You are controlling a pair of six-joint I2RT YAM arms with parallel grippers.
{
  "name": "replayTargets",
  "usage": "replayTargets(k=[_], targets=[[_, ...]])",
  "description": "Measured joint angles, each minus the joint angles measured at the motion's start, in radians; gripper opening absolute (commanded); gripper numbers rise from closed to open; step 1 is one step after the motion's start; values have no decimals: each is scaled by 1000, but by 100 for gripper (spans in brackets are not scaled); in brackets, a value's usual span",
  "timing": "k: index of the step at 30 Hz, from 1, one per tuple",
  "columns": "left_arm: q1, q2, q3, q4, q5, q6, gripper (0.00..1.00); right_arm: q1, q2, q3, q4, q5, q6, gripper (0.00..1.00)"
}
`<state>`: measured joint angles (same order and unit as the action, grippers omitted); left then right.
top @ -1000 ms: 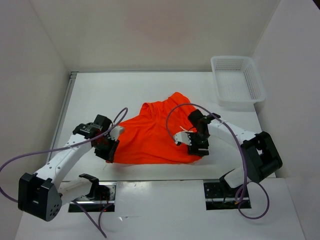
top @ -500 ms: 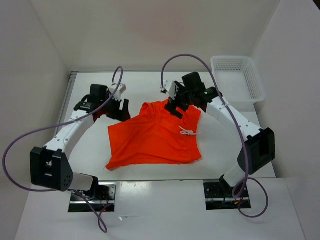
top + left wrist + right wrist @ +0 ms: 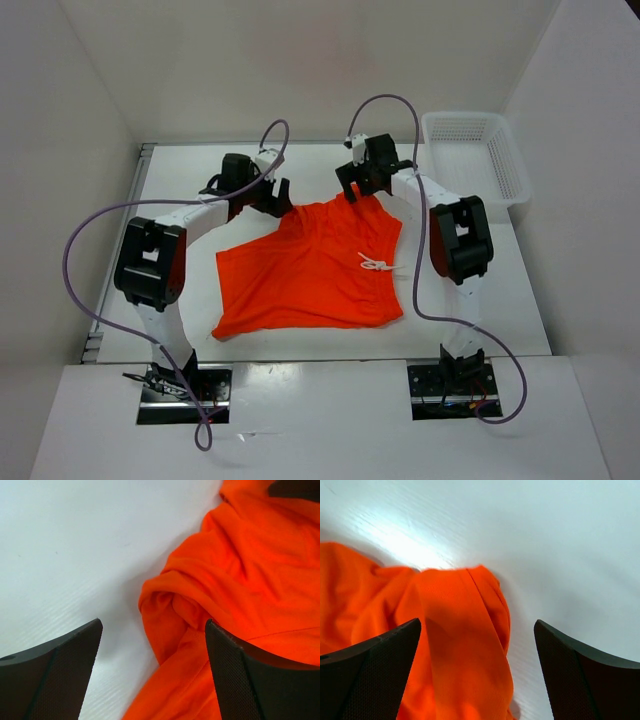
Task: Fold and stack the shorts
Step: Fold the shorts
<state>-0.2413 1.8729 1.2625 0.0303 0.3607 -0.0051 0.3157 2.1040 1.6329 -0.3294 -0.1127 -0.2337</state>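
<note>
The orange-red shorts (image 3: 310,270) lie spread on the white table, with a white drawstring (image 3: 378,264) on the right part. My left gripper (image 3: 273,197) is open at the shorts' far left corner; in the left wrist view its fingers (image 3: 60,665) straddle a bunched fold of the shorts (image 3: 200,605). My right gripper (image 3: 358,188) is open at the far right corner; in the right wrist view the shorts' folded edge (image 3: 460,645) lies between its fingers (image 3: 580,675). Neither gripper holds the cloth.
A white mesh basket (image 3: 474,160) stands at the back right of the table (image 3: 180,290). White walls close the table in at the back and sides. Purple cables loop above both arms.
Both arms have swung from the shorts' near corners to the far edge. The shorts still lie spread out. Both grippers are open at the far corners.
</note>
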Motion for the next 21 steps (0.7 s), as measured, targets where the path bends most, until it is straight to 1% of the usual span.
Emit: replayTargets(k=[1, 2, 5, 6, 8, 9, 11, 13, 15, 17, 18, 20, 21], targets=[[0, 1, 6, 5, 2, 0, 91, 2, 10, 16, 8, -4, 11, 99], [1, 1, 9, 15, 5, 0, 91, 4, 24, 40, 10, -16, 18, 91], [1, 1, 12, 45, 17, 0, 91, 7, 58, 87, 24, -69, 31, 73], [1, 1, 11, 47, 18, 0, 91, 8, 64, 91, 26, -89, 34, 65], [1, -3, 5, 53, 18, 0, 91, 10, 77, 90, 21, -116, 37, 65], [1, -6, -3, 55, 18, 0, 91, 11, 81, 89, 21, -122, 39, 73], [1, -23, -27, 56, 14, 0, 91, 15, 93, 87, 18, -129, 43, 82], [1, -43, -51, 54, 7, 0, 91, 18, 98, 81, 20, -124, 45, 86], [1, -68, -75, 55, 2, 0, 91, 20, 100, 74, 20, -106, 47, 84], [1, -96, -101, 55, -1, 0, 91, 22, 100, 72, 21, -82, 46, 73], [1, -107, -111, 55, -2, 0, 91, 23, 100, 72, 19, -74, 43, 61], [1, -131, -129, 55, -5, 0, 91, 30, 101, 72, 14, -57, 31, 46], [1, -139, -134, 56, -5, 0, 91, 36, 103, 72, 8, -53, 25, 28]])
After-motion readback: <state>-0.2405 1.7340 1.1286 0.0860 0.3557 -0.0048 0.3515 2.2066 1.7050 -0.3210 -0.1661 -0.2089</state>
